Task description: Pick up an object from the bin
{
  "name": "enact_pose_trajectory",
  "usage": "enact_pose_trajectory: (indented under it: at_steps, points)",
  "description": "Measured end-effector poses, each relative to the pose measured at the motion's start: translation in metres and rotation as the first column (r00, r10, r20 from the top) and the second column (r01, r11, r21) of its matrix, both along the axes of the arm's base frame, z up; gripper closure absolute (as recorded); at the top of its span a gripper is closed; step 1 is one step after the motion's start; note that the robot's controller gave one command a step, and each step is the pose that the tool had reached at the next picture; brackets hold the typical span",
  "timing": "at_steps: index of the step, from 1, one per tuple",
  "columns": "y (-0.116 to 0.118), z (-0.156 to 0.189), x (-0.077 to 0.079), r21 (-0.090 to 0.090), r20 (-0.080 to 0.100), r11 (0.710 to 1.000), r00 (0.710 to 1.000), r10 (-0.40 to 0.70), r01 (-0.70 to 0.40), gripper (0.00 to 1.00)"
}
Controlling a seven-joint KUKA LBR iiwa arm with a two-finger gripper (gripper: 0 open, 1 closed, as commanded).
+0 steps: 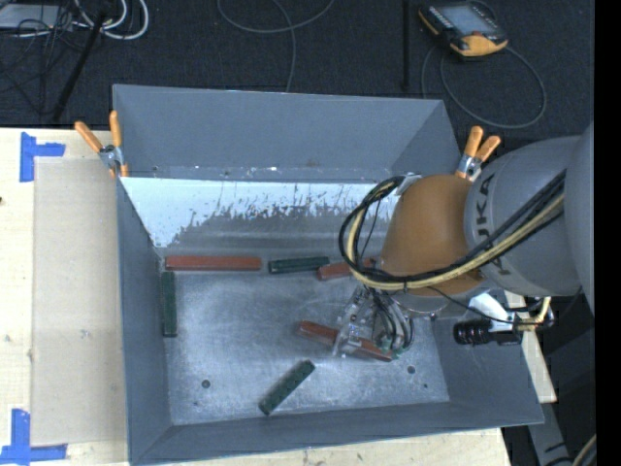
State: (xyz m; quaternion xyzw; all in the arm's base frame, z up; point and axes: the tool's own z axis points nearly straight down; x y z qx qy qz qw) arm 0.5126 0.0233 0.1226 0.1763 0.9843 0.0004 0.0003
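At the far left of the grey bin (233, 333), a dark green bar (170, 304) lay along the foot of the left wall. A long reddish-brown bar (213, 262) lay along the foot of the back wall. Both were well apart from me, and I judged them to be no danger. Nearer the front, a slanted green bar (286, 386) lay on the floor. At the back wall lay a short green bar (299, 265) with a small reddish-brown piece (333, 271) beside its right end, also out of my way. The trouble was further right. A reddish-brown stick (318, 332) lay flat on the floor with an end showing on each side of my gripper (361, 336). It lay directly under me, partly hidden by my own wrist and cables. I was low over this stick, in the right half of the floor, and whether my jaws stood apart or together could not be told. In my judgement no second stick was near enough for me to catch both or push one aside. The stick was thin and flat on the metal, so it could slip out or swing down if taken near one end. I could also have scraped the floor.
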Motion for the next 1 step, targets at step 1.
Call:
enact_pose_trajectory:
  at_steps: [1]
  points:
    - [0.0000,0.0033,0.0001,0.000,0.000,1.000,1.000,0.001,-0.001,1.00]
